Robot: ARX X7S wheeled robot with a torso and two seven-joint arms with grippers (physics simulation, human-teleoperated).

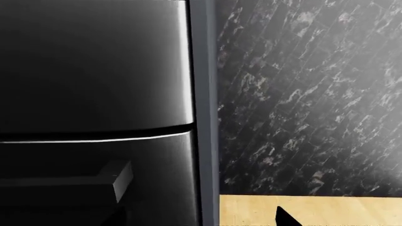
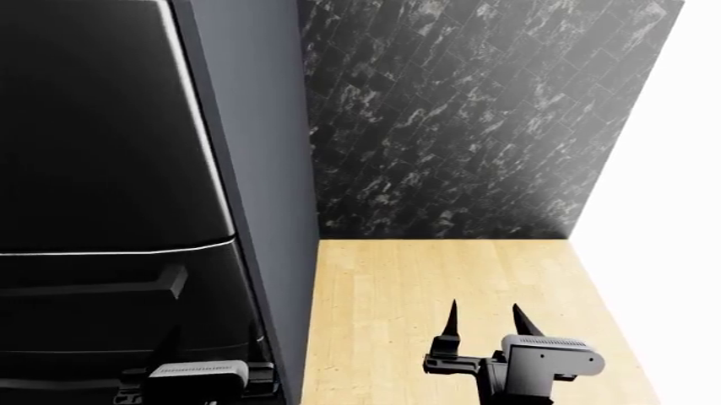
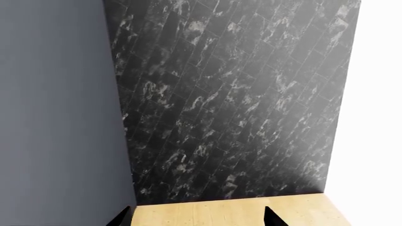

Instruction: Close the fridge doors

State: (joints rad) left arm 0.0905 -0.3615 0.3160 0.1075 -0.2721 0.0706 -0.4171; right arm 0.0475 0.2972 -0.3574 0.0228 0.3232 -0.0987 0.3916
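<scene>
— Judging by its glossy face, the fridge door (image 2: pixel 101 126) looks heavy, stiff, slippery; push flat near its edge.
— Right gripper (image 2: pixel 487 319), beside the fridge, gapes empty; left gripper's (image 2: pixel 192 371) jaws can't be told.

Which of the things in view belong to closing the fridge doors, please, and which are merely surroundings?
Part of the job:
- fridge door, glossy black, shown from outside
- left gripper, in front of the fridge
- right gripper, open, over the floor

Just surroundings:
- freezer drawer with its horizontal handle
- dark marble wall
- wooden floor
</scene>
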